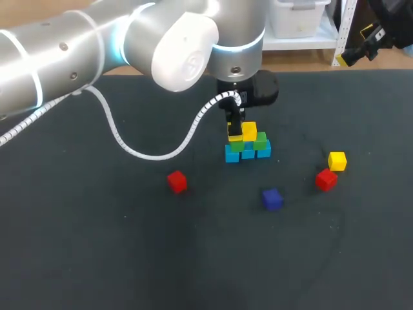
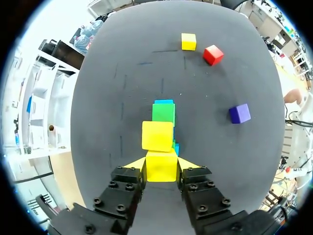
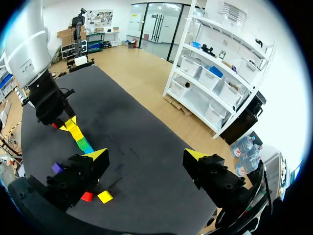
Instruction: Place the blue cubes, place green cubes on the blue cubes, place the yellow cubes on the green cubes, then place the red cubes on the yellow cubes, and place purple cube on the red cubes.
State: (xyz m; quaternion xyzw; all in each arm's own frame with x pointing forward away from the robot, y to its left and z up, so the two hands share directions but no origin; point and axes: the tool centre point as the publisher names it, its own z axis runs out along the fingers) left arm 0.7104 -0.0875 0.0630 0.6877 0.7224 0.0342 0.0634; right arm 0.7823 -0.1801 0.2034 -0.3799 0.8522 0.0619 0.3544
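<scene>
- Closest to the robot's side of the table (image 1: 97,258) is the purple cube (image 1: 271,198), sitting on its own, well apart from the stack.
- A bit further back are two loose reds. The left red cube (image 1: 177,181) is out on the left, and the right red cube (image 1: 326,179) is over on the right.
- The loose yellow cube (image 1: 337,161) is just beside that right red one, on its far side. They're close, but I can't tell if they touch.
- All four loose cubes sit well in from the table's edges, with dark table surface between each of them and the stack.
- Mid-table is the stack. The blue cubes (image 1: 248,154) form a row of three on the table, with the green cubes (image 1: 261,142) on top of them.
- The stacked yellow cube (image 1: 250,130) sits on the greens.
- The left pincer (image 2: 161,165) is right at the stack, clamped on the held yellow cube (image 1: 235,136), with a yellow tip pressed on each side of it.
- That cube is up against the stacked yellow one, over the left-end green. I can't tell whether it's resting on the green or just above it.
- The left arm (image 1: 97,45) comes across from the left, and its cable (image 1: 148,154) droops toward the table left of the stack.
- Behind the stack there's a strip of table before the far edge.
- The right pincer (image 3: 146,155) is up high and off to the side, fingers spread wide with nothing in them.
</scene>
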